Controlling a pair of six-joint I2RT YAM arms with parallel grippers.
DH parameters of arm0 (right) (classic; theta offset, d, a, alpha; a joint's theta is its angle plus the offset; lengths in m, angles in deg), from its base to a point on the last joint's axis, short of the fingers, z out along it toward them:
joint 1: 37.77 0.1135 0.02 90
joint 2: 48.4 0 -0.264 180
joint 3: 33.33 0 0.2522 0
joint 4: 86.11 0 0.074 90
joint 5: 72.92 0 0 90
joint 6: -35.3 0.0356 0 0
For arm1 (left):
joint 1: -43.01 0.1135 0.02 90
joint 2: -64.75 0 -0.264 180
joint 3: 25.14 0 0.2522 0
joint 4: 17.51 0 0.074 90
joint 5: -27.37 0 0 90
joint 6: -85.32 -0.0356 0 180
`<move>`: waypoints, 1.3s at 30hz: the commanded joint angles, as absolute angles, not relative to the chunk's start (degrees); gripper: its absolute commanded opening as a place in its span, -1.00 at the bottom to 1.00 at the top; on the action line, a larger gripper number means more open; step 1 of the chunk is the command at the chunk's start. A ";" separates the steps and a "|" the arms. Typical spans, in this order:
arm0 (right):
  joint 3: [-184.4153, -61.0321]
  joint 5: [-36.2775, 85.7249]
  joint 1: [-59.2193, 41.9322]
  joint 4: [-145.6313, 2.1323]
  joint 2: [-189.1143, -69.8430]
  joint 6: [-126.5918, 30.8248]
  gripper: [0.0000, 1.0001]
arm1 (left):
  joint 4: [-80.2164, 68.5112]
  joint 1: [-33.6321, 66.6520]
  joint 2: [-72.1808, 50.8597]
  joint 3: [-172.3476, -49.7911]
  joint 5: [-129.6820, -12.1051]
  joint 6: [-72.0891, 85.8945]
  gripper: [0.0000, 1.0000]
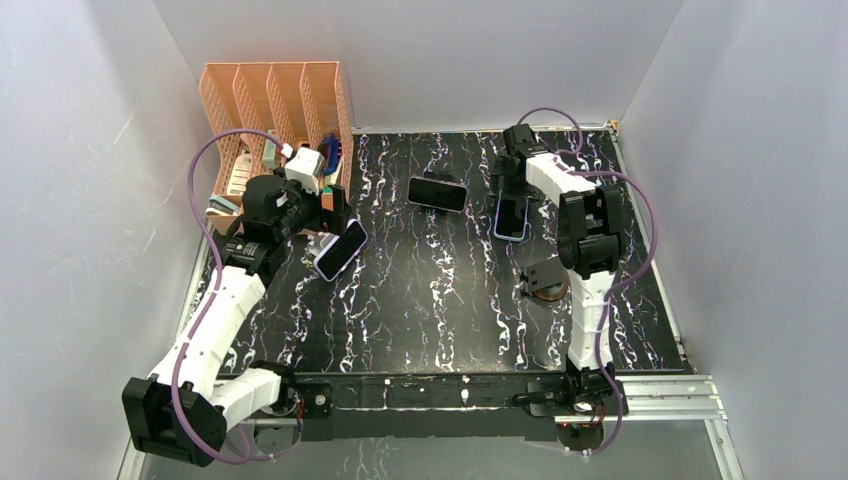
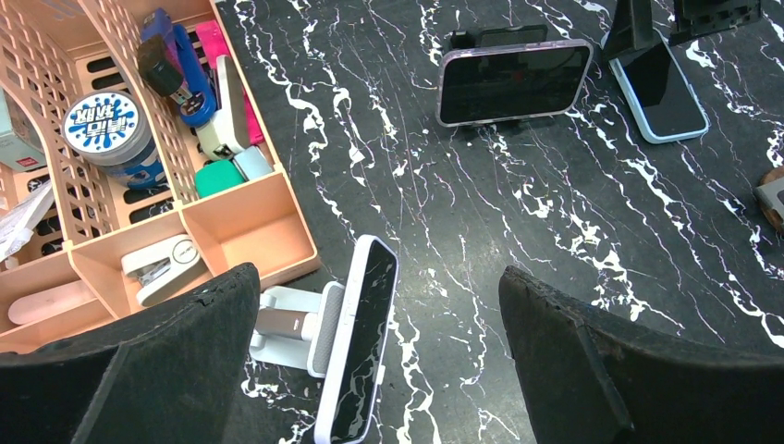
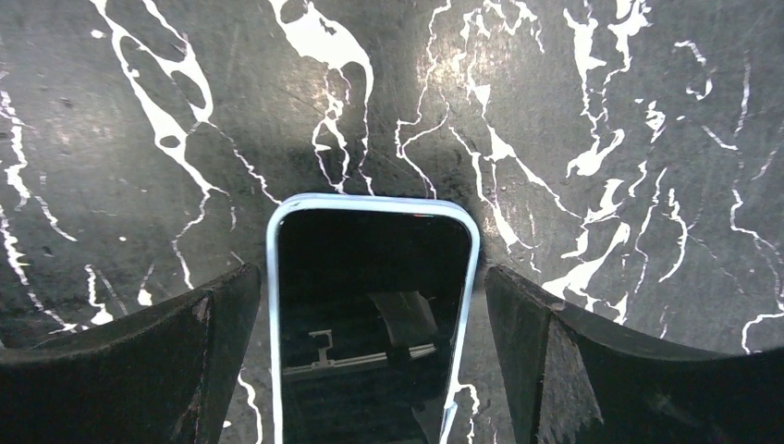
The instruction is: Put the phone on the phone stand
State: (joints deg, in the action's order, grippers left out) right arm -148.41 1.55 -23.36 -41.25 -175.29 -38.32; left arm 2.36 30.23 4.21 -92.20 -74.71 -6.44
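My left tool point(image 2: 379, 282) hangs high with jaws spread wide; my right tool point(image 3: 370, 277), far forward, points down, jaws equally parted.

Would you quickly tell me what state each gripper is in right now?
Left gripper: open, holding nothing.
Right gripper: open, straddling the blue-edged phone, not gripping.

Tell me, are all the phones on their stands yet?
Two look done: the first phone leans on the white stand, the second phone sits on the black stand. In hand: the right gripper's open jaws straddle the blue phone, flat on the table. Left: gripping it and standing it up.
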 commanded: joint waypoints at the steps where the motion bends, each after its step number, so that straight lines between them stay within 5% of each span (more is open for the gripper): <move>1: -147.30 3.39 -23.75 -42.64 -176.34 -37.58 0.97 | 2.67 30.03 4.67 -92.42 -75.40 -7.09 0.97; 12: -144.26 4.69 -23.71 -43.43 -176.54 -36.77 0.93 | 2.42 30.01 3.95 -92.05 -76.11 -6.89 0.97; 21: -141.07 3.31 -23.71 -43.81 -176.45 -37.41 0.17 | 0.94 28.60 1.40 -92.08 -79.27 -3.09 0.97; 26: -138.17 4.82 -23.71 -45.58 -175.35 -37.46 -0.49 | -0.48 20.67 -1.92 -92.43 -76.73 1.66 0.97; 33: -127.68 13.92 -23.62 -54.23 -166.74 -34.52 -0.51 | -14.12 0.57 -10.49 -87.71 -60.36 10.14 0.97; 39: -118.37 23.75 -23.21 -62.65 -157.48 -31.25 -0.50 | -21.38 -6.95 -22.56 -90.08 -50.39 12.16 0.97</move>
State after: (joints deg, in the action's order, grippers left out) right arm -123.64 13.09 -24.10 -60.73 -162.37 -35.82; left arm -14.71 -4.67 -17.80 -88.79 -60.20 9.08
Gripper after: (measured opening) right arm 0.803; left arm 0.983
